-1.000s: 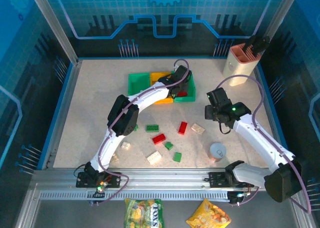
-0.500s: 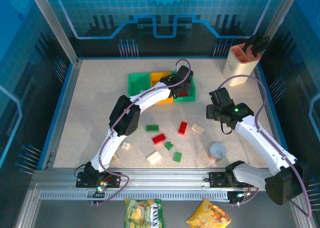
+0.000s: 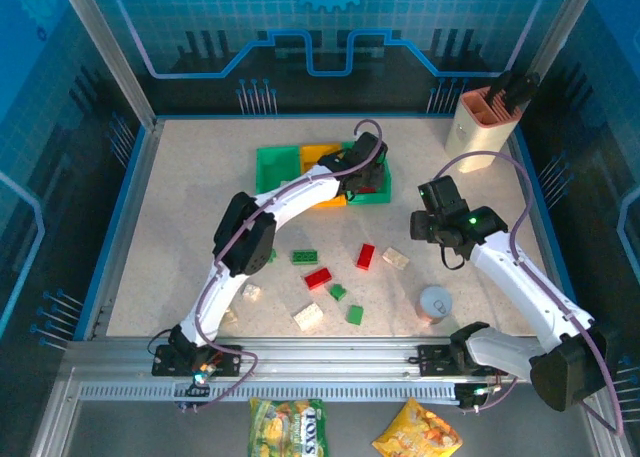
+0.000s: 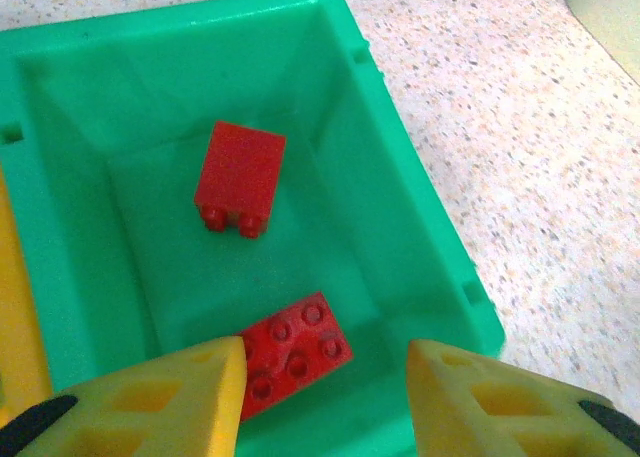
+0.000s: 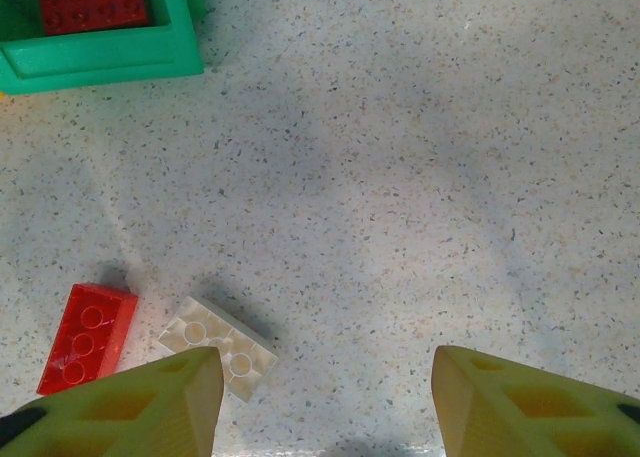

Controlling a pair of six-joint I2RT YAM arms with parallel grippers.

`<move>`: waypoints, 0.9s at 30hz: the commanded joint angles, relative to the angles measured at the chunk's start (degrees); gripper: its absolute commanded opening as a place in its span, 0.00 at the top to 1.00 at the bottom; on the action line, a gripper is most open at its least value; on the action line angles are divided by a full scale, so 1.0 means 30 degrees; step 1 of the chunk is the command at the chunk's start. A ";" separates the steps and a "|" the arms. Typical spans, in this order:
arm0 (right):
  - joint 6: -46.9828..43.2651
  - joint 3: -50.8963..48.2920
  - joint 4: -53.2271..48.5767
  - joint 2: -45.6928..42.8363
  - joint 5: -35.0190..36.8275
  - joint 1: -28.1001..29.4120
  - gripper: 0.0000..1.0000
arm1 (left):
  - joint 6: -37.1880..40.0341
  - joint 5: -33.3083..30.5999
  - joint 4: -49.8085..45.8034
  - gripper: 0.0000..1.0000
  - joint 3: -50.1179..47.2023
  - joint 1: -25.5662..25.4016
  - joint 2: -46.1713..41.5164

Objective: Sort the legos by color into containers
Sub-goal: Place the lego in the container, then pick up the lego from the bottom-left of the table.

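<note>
1. Currently the left gripper (image 4: 325,377) hangs over a green rectangular plastic bin (image 4: 420,207) at the far edge of the tabletop (image 3: 190,207). Its jaws are apart and empty. Two red plastic bricks (image 4: 240,177) lie inside.
2. Loose bricks (image 3: 318,277), red, green and cream, sit toward the near edge.
3. Right gripper (image 5: 325,397): jaws apart, empty. A small cream plastic brick (image 5: 220,347) lies near one finger, just beside a red brick (image 5: 85,337).
4. Risk: a sloppy descent knocks the red neighbour away.

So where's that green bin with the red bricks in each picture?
Top external: green bin at the right end of its row, below the left gripper.
Left wrist: across the left and middle, seen from above.
Right wrist: top left corner.
Shared landmark: the studs-up red brick inside it, in both wrist views.
</note>
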 commanded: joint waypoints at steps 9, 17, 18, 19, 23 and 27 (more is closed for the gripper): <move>0.0304 -0.0141 -0.0409 0.1093 -0.2318 -0.0279 0.42 | 0.0207 0.2161 -0.2749 0.53 -0.3648 -0.0140 -0.3720; 0.1208 -0.0240 -0.0191 0.1819 -0.3546 -0.0231 0.40 | 0.0071 0.3425 -0.3581 0.52 -0.5873 -0.0127 -0.5431; 0.1272 -0.0249 -0.0129 0.1873 -0.3677 -0.0235 0.40 | 0.0118 0.3433 -0.3830 0.52 -0.6070 -0.0106 -0.5632; 0.1332 -0.0214 -0.0089 0.1923 -0.3762 -0.0227 0.40 | 0.0122 0.3383 -0.4029 0.52 -0.6305 -0.0104 -0.5816; 0.1403 -0.0081 0.0000 0.2151 -0.3793 -0.0161 0.40 | 0.0100 0.2930 -0.4805 0.51 -0.7722 -0.0112 -0.6773; 0.1307 0.0039 0.0047 0.2473 -0.3846 -0.0137 0.40 | -0.0154 0.2650 -0.5878 0.50 -0.9067 -0.0078 -0.7807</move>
